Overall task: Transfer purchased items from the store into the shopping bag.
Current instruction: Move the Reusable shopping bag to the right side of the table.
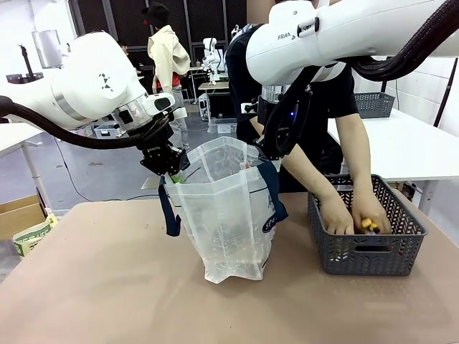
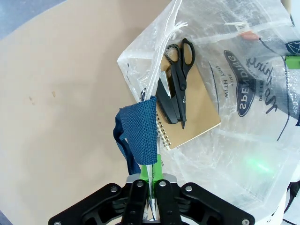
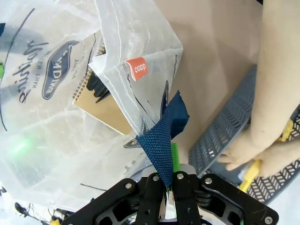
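The tan bench point(image 1: 107, 287) carries two things. The shopping bag point(image 1: 229, 215) stands upright near its middle, and a dark grey perforated basket point(image 1: 366, 247) sits well to the robot's right of it.

The bag is translucent white plastic, crinkled, with navy script and a round logo on its wall. Its mouth is held open between the two arms.

A person leans in from the far side, and their arms reach down over the basket's far rim. The person's right hand point(image 1: 336, 213) and left hand point(image 1: 373, 210) are both down inside the basket.

The left end effector point(image 1: 172, 172) is at the bag's left rim. Its fingers are pinched narrow on the plastic edge where a navy strap point(image 2: 140, 136) hangs folded just below them. The right end effector point(image 1: 267, 154) is at the opposite rim, clamped the same way on the plastic and the other navy strap point(image 3: 161, 145).

A tan spiral notebook point(image 2: 197, 108) lies flat on the bag's bottom. On it are black scissors point(image 2: 180, 70) and, beside them, what looks like a black stapler point(image 2: 168, 108), touching.

A yellow item point(image 1: 368, 225) shows between the person's fingers in the basket, well apart from both end effectors. A small orange tag point(image 3: 137, 69) is sewn at the bag's rim.
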`<state>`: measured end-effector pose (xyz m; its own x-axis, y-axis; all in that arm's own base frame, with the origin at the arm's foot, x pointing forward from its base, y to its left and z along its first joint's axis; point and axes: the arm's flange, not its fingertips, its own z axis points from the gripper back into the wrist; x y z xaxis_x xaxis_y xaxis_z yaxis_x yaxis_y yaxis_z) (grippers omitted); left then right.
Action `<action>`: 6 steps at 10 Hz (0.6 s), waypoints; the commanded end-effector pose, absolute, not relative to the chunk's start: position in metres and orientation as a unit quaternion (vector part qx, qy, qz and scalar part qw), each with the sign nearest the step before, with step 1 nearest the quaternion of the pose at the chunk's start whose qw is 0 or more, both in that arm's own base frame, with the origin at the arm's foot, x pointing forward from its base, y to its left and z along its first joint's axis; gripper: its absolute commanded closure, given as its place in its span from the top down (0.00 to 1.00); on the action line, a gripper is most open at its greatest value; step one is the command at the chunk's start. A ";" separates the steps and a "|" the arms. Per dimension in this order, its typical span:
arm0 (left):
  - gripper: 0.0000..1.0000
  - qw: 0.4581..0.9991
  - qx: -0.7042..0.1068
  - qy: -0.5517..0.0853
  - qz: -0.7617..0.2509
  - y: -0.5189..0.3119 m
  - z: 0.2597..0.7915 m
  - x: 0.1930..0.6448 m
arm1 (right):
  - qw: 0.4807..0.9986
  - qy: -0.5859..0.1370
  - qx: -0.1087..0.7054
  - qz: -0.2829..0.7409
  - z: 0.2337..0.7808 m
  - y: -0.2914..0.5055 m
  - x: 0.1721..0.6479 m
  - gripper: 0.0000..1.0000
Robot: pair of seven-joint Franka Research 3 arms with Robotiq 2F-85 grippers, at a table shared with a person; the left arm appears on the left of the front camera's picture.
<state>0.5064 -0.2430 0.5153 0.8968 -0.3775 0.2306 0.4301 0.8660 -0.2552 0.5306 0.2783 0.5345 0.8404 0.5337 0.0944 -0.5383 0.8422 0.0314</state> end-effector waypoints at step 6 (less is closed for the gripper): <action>0.00 0.963 -0.151 -0.092 -0.204 -0.242 0.514 0.504 | 0.960 -0.040 0.029 0.277 0.534 0.278 0.530 0.00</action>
<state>0.5064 -0.2430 0.5153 0.8968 -0.3775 0.2306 0.4301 0.8660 -0.2552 0.5306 0.2783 0.5345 0.8404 0.5337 0.0944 -0.5383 0.8422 0.0314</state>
